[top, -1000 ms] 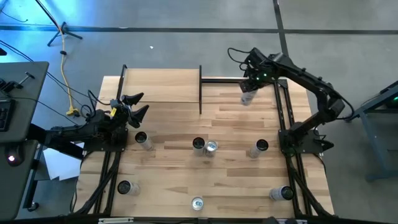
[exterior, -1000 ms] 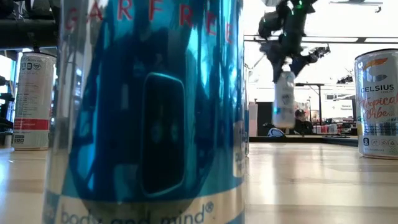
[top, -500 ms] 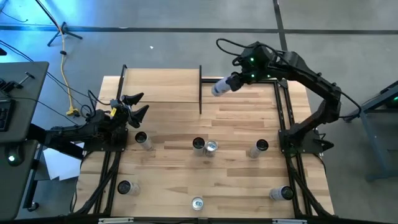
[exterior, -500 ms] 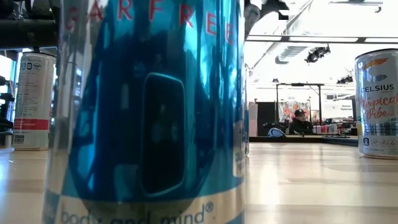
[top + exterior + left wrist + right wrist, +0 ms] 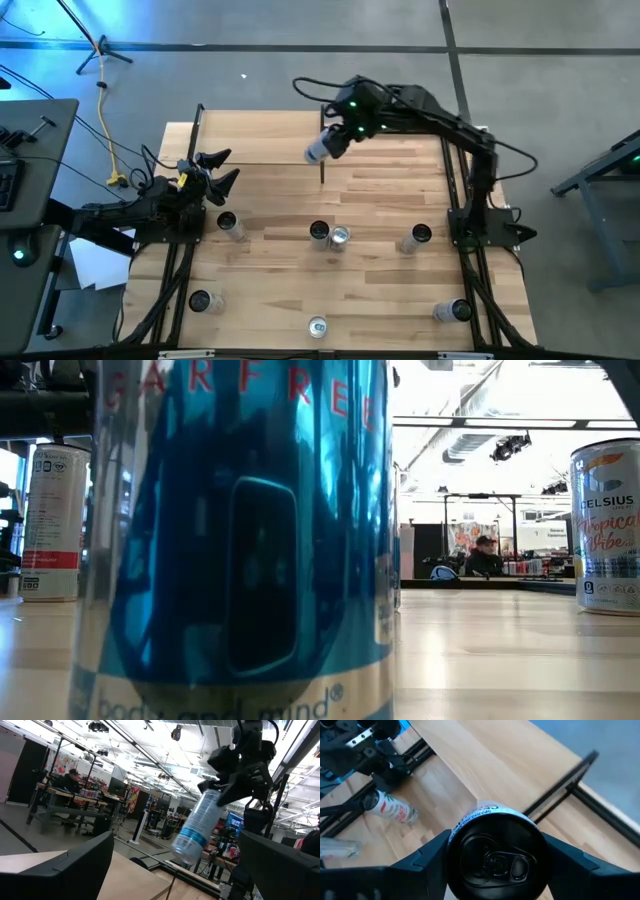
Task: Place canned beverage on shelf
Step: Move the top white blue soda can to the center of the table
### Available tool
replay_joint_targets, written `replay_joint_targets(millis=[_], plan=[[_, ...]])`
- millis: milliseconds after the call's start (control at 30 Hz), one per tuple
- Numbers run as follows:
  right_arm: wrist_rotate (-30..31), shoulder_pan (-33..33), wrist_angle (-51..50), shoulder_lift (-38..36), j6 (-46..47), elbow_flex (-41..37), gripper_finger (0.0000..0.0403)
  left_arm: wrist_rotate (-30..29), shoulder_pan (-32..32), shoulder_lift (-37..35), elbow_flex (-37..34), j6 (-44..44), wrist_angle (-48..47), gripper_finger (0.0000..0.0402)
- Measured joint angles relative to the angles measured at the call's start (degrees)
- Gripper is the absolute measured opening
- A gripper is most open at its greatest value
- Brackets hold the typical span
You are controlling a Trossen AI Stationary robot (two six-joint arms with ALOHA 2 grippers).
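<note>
A pale silver-and-blue can (image 5: pixel 319 149) hangs in the air above the right-hand post (image 5: pixel 322 165) of the shelf (image 5: pixel 255 135), a pale board at the table's far left. My right gripper (image 5: pixel 333 136) is shut on the can. The left wrist view shows the can (image 5: pixel 196 827) slanted under that gripper (image 5: pixel 227 785). My left gripper (image 5: pixel 221 168) waits open by the shelf's near left corner, holding nothing. The low view shows neither gripper. My right gripper pinches the can's side wall just below its top rim (image 5: pixel 451 840) between its two fingers (image 5: pixel 422 862). The fingers come slanting down from above and from the table's right. The can is lifted clear and tilted, its bottom end (image 5: pixel 183 851) lowest and pointing toward the shelf.
Several other cans stand on the tabletop: a pair (image 5: pixel 329 235) at the middle, one (image 5: pixel 229 225) near my left arm, one (image 5: pixel 417 237) at the right, others along the near edge. A blue can (image 5: pixel 240 540) fills the low view. Black frame rails (image 5: pixel 455 170) run along the right side.
My right gripper has carried the can up and toward the table's left edge, from the far right to above the shelf's right post. The can has tipped from hanging upright to slanted, bottom end leading. It has risen out of the low view.
</note>
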Motion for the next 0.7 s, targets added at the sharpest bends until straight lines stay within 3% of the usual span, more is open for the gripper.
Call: replay_joint_targets(millis=[133, 367, 533, 700], plan=[[-3.2, -1.4, 6.7, -0.5, 0.5, -4.6, 0.0242, 0.0, 0.0, 0.0, 0.0, 0.0, 0.0, 0.04], [-2.8, -3.8, 5.6, -0.5, 0.9, -4.6, 0.0242, 0.3, 0.0, 0.0, 0.0, 0.0, -1.0, 0.04], [-2.5, -2.4, -2.8, -1.0, 1.2, -2.8, 0.0242, 0.4, 0.0, 0.0, 0.0, 0.0, -1.0, 0.04], [3.0, 0.4, -12.8, -0.9, 3.4, -2.9, 0.0242, 0.4, 0.0, 0.0, 0.0, 0.0, -1.2, 0.04]])
